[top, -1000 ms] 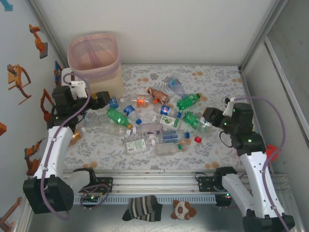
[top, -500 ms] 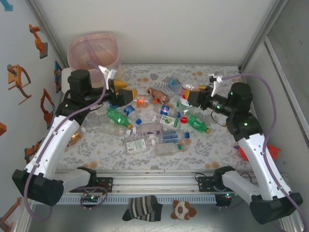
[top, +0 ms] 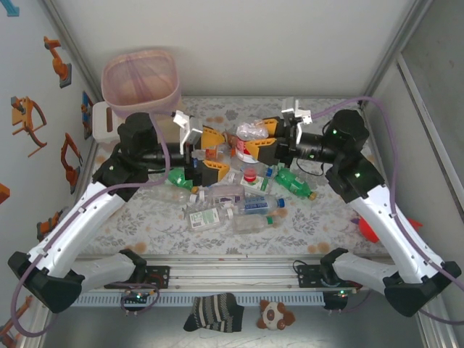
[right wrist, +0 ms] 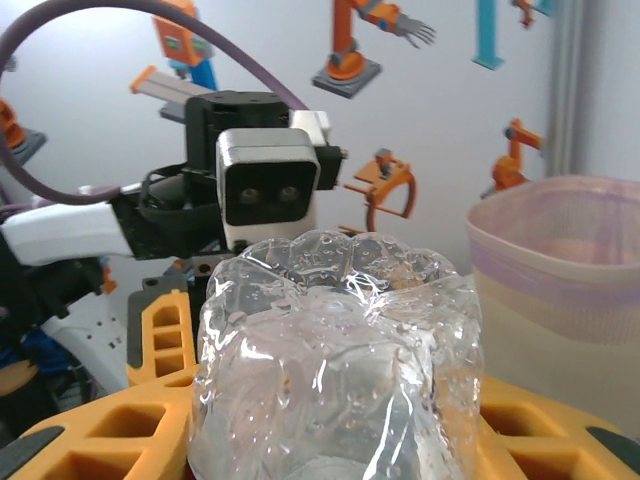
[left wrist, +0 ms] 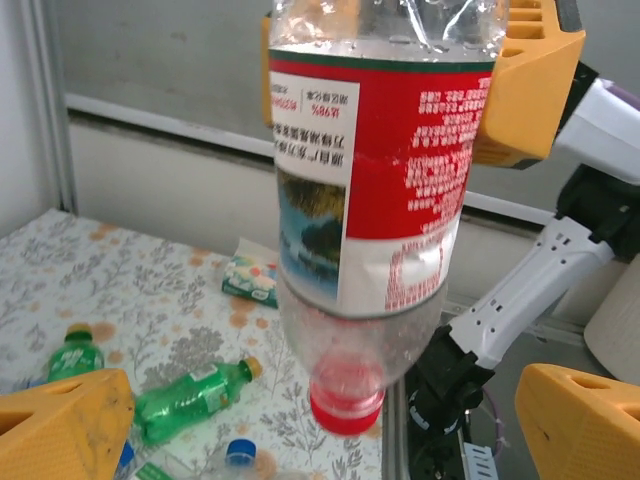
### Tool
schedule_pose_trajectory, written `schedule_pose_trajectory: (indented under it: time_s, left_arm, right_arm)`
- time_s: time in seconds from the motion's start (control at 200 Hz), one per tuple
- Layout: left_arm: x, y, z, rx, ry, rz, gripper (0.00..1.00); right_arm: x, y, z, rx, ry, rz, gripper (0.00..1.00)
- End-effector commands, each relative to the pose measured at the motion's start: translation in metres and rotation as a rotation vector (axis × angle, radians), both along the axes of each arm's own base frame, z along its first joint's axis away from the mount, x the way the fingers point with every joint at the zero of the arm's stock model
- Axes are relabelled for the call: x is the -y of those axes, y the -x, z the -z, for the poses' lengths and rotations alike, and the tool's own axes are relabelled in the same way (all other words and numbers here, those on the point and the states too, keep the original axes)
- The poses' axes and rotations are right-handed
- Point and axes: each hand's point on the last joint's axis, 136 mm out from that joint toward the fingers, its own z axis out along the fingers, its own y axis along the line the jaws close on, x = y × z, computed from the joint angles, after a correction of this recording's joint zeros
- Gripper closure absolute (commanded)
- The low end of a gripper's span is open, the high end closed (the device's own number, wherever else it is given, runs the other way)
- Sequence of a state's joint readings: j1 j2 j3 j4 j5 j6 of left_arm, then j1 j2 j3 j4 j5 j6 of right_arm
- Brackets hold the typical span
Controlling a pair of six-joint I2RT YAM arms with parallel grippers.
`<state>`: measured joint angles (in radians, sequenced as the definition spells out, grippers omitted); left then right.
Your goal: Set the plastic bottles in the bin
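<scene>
My right gripper point(top: 255, 141) is shut on a clear plastic bottle point(top: 249, 140) with a red label, held above the table's middle with its red cap point(top: 249, 176) pointing down. The bottle's dimpled base point(right wrist: 335, 350) sits between the yellow fingers point(right wrist: 95, 440). My left gripper point(top: 214, 152) stands open facing it from the left, and the bottle point(left wrist: 375, 180) hangs just ahead of its spread fingers point(left wrist: 60, 425). Several more bottles, green point(top: 296, 183) and clear point(top: 217, 215), lie on the table. The beige bin point(top: 141, 80) with its pink liner stands at the back left.
A small white box point(top: 101, 118) sits beside the bin. Enclosure walls close in left, back and right. A red object point(top: 370, 230) lies by the right arm. A striped sock point(top: 214, 312) and a soft toy point(top: 275, 315) lie in front of the rail.
My right gripper closed on the red-label bottle at the right of the pile, lifted it and carried it left to the middle. My left arm swung right from the bin, staying open.
</scene>
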<state>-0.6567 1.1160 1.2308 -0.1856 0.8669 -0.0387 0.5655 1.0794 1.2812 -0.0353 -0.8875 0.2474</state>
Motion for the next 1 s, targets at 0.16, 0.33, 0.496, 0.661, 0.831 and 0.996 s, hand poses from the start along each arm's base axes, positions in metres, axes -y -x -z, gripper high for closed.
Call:
schedule_pose_trajectory:
  time_s: [0.16, 0.33, 0.496, 0.661, 0.831, 0.996]
  left_arm:
    - [0.011, 0.031, -0.037, 0.157, 0.093, 0.102, 0.13]
    - [0.020, 0.043, -0.044, 0.173, 0.123, 0.146, 0.20]
    - [0.022, 0.048, -0.054, 0.178, 0.169, 0.156, 0.23]
    - [0.021, 0.051, -0.061, 0.188, 0.193, 0.158, 0.28]
    - [0.019, 0.052, -0.061, 0.204, 0.193, 0.154, 0.37]
    - [0.018, 0.053, -0.058, 0.202, 0.183, 0.155, 0.45]
  right_arm:
    - [-0.019, 0.035, -0.044, 0.151, -0.072, -0.116, 0.57]
    - [-0.029, 0.047, -0.053, 0.174, -0.090, -0.163, 0.57]
    - [-0.033, 0.049, -0.051, 0.187, -0.083, -0.169, 0.57]
    - [-0.034, 0.050, -0.049, 0.192, -0.080, -0.165, 0.57]
    - [-0.034, 0.051, -0.049, 0.203, -0.083, -0.155, 0.57]
    - [-0.034, 0.052, -0.049, 0.213, -0.084, -0.154, 0.57]
